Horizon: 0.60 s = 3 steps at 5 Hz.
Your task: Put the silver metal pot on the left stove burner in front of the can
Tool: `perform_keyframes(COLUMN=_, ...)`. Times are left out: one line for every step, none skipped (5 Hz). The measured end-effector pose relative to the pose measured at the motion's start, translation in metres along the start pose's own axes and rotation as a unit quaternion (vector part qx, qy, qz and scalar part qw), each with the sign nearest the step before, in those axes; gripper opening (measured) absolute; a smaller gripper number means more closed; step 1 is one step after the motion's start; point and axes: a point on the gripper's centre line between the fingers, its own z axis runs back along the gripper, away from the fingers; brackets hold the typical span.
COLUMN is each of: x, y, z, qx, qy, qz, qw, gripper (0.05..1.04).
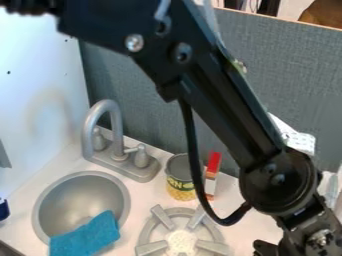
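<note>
The black gripper is at the lower right, cut off by the bottom edge; its opening and any hold cannot be told. Nearest it, the grey stove burner lies at bottom centre, below a labelled tin can. A blue cloth overlaps the round sink's rim, lower left.

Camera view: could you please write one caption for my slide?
Black robot arm over a toy kitchen counter: sink with blue cloth on its rim, faucet, can and burner.
</note>
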Motion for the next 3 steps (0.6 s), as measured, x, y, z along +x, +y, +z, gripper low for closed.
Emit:
perform_keyframes(x=0.0, y=-0.001, z=-0.005, qx=0.0, qy=0.003, qz=-0.002, qw=1.0, gripper=0.987)
perform_keyframes(x=0.007, y=-0.004, z=-0.003, qx=-0.004, qy=-0.006, qz=0.0, qw=1.0, gripper=0.987)
perform_keyframes(x=0.003, y=-0.005, z=-0.014, qx=0.004, qy=0.002, qz=-0.011, qw=0.9999, gripper=0.905)
